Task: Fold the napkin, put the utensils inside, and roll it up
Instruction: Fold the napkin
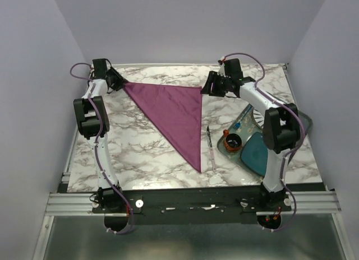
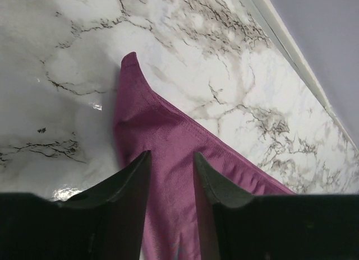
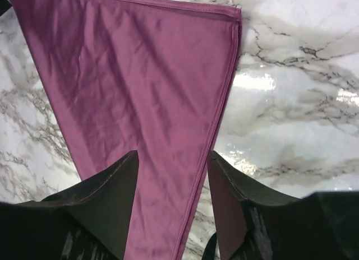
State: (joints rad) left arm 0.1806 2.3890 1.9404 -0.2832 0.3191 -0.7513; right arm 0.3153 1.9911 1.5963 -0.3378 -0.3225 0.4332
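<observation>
Napkin (image 1: 176, 114) is folded to a triangle and lies flat on the marble surface (image 1: 140, 153), long point toward the near edge. Left hand (image 1: 120, 82) at the far left corner, fingers parted, cloth beneath the gap, nothing gripped. Right hand (image 1: 205, 89) over the far right corner, likewise released. Knife (image 1: 211, 149) lies just right of the napkin, not touching it. Dark cup (image 1: 231, 141) sits near the knife, further right.

napkin (image 1: 175, 111) mid-table, knife (image 1: 211, 151) beside — cup (image 1: 231, 141) farther right

marble table (image 1: 140, 153) | teal mat (image 1: 255, 154), right side | orange-rimmed dark cup (image 1: 231, 141) just left of mat
</observation>
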